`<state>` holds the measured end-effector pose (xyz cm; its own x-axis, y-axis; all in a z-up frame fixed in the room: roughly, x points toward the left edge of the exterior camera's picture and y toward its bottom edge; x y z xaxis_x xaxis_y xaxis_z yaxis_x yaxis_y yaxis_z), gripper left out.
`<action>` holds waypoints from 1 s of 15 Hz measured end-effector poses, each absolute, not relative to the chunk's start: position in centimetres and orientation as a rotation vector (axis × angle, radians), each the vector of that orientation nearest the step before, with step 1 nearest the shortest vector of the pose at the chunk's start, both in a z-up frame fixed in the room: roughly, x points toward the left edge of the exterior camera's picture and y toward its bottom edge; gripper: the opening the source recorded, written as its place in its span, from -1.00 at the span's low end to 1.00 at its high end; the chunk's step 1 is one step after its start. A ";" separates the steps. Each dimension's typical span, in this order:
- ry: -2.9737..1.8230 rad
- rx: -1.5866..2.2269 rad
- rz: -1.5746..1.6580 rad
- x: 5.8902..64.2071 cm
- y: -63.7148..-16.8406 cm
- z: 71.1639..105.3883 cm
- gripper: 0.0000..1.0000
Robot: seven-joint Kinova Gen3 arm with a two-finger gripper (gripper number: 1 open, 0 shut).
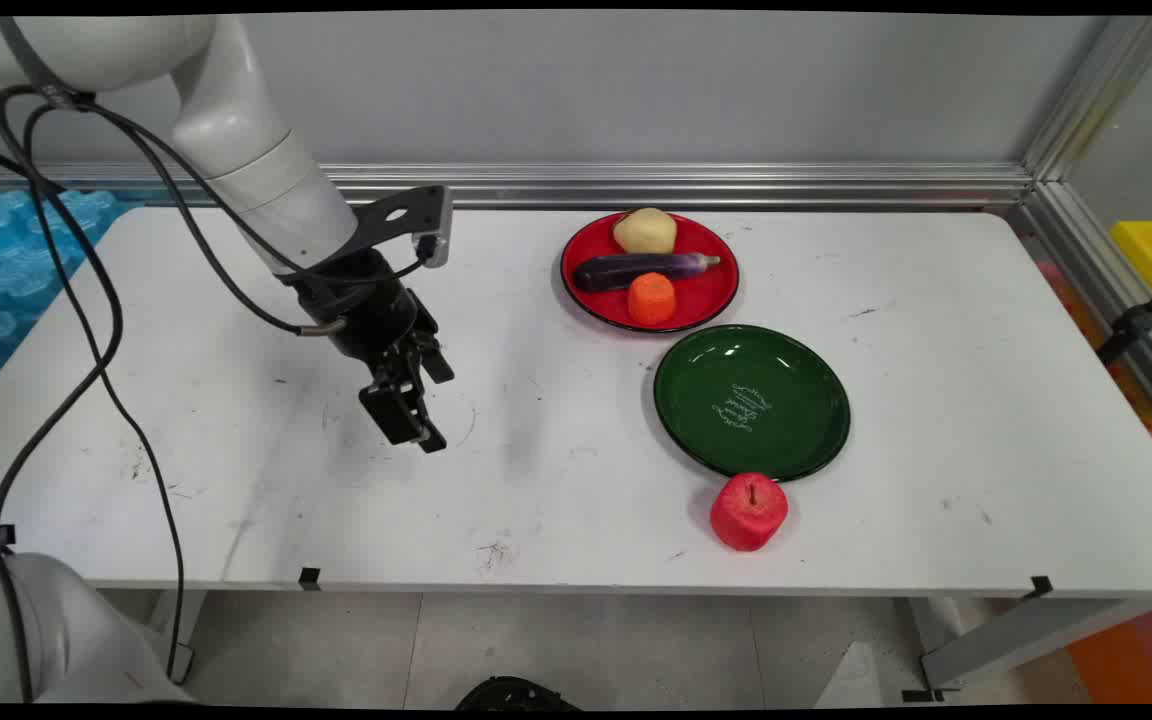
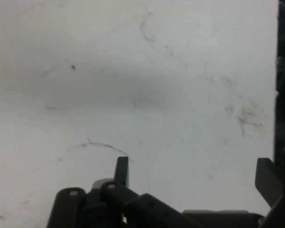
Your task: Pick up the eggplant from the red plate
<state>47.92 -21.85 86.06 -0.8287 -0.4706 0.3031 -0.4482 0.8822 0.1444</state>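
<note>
White arm reaches in from the upper left, angled downward. Gripper (image 1: 414, 425) hangs low over the table's (image 1: 556, 500) left half, fingers (image 2: 122, 170) spread apart, holding nothing.

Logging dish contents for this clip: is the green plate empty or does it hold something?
Empty. The green plate shows only its bare glossy surface with white lettering; the red apple sits on the table beside its near rim.

The arm (image 1: 236, 130) was glossy white, built of rounded tubular links with a faint seam between sections. Black cables (image 1: 96, 330) hung from it in loose loops at the left of the frame, one strapped by a black tie near the lower left. A black bracket with a round hole (image 1: 401, 215) stuck out from the wrist, carrying a small grey block. The tool (image 1: 406, 400) was matt black, its jointed linkage showing round pivot pins, with two flat fingers (image 2: 122, 171).
</note>
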 end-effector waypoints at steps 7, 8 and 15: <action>-2.691 0.688 0.065 46.9 -27.6 85.4 1.00; -2.683 0.686 0.099 46.7 -29.0 85.3 1.00; -2.616 0.682 0.270 45.9 -37.4 84.0 1.00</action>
